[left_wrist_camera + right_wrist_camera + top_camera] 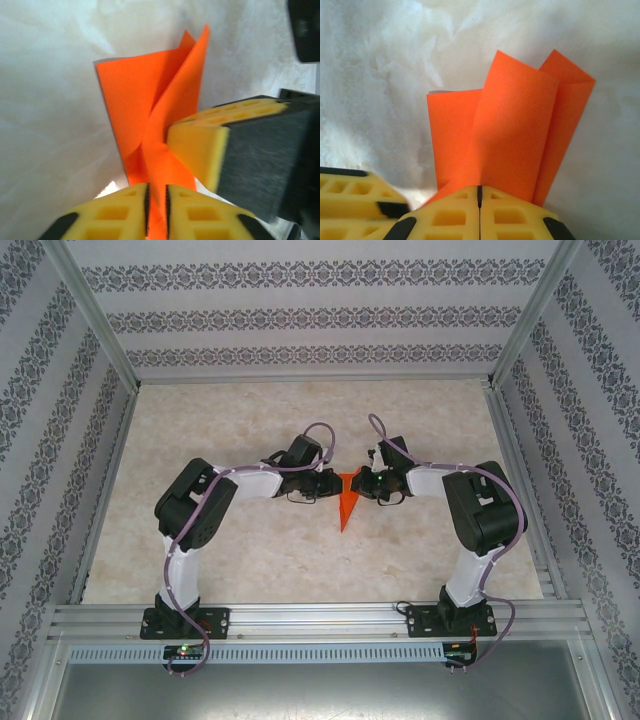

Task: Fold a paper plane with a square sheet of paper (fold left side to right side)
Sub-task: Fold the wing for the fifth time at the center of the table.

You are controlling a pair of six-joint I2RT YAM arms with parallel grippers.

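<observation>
Paper (510, 135), light, limp, easily creased: we hold its far end, right gripper (480, 195) clamped on it, left gripper (157, 200) barely parted.

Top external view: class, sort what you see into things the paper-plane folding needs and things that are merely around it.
Part of the job:
folded orange paper
left gripper
right gripper
table, as work surface

Just surroundings:
patterned walls
aluminium frame
purple cables
</observation>
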